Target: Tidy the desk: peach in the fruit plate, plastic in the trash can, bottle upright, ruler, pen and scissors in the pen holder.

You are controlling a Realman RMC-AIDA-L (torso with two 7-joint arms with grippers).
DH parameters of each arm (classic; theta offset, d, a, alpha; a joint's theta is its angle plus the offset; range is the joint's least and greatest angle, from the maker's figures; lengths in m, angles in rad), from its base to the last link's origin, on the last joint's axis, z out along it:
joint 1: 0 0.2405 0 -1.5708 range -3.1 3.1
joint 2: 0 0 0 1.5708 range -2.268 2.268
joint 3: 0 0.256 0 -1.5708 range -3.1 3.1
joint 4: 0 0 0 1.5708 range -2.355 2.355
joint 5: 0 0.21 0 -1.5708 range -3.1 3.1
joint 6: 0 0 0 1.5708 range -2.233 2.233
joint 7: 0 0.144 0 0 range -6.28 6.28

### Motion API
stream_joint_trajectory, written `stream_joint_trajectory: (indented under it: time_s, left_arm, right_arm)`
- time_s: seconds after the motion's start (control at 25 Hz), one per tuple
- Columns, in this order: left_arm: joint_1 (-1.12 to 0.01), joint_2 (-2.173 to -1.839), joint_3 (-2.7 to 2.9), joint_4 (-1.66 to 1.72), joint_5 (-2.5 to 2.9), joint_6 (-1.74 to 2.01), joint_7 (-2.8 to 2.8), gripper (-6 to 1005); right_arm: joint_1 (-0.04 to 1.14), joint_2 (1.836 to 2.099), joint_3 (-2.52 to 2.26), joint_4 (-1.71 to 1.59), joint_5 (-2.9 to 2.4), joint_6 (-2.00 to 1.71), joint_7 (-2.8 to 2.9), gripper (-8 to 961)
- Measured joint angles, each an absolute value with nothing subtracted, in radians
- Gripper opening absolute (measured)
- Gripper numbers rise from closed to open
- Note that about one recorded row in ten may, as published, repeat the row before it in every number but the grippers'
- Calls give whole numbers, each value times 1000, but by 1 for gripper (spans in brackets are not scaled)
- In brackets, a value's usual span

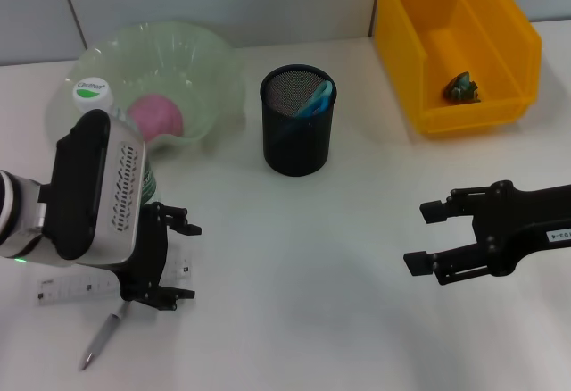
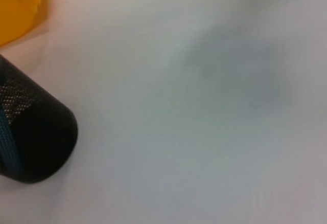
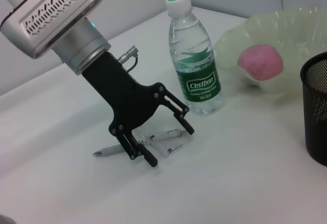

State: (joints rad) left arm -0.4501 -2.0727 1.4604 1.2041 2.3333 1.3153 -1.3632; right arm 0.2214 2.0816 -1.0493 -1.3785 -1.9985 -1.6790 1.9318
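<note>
Two arms reach over my white desk (image 1: 294,257). My left gripper (image 1: 174,262) tilts steeply down, fingers spread wide, straddling the clear ruler (image 3: 166,139) lying flat; the pen (image 1: 103,339) lies just beside it. My right gripper (image 1: 428,237) hovers slanting down and open, well apart. Behind my left arm, the bottle (image 3: 194,60) stands upright, and the peach (image 1: 156,114) sits in the fruit plate (image 1: 214,61).

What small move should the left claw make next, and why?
Probably lower a little and close on the clear ruler. The left claw is open and straddles it on the table; the pen lies beside it. The peach already sits in the plate, the bottle stands upright. The right claw hovers idle.
</note>
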Motion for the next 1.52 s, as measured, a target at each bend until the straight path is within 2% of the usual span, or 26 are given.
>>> stream_joint_trajectory:
  time_s: [0.92, 1.52]
  left_arm:
    - [-561, -2071, 1468, 1187, 2427, 1413, -1455, 755]
    - [-575, -2070, 1459, 1177, 2463, 1404, -1455, 754]
  right_arm:
    - [227, 2082, -1051, -1355, -2013, -1673, 1928, 849]
    - [226, 2082, -1051, -1339, -2013, -1665, 1919, 849]
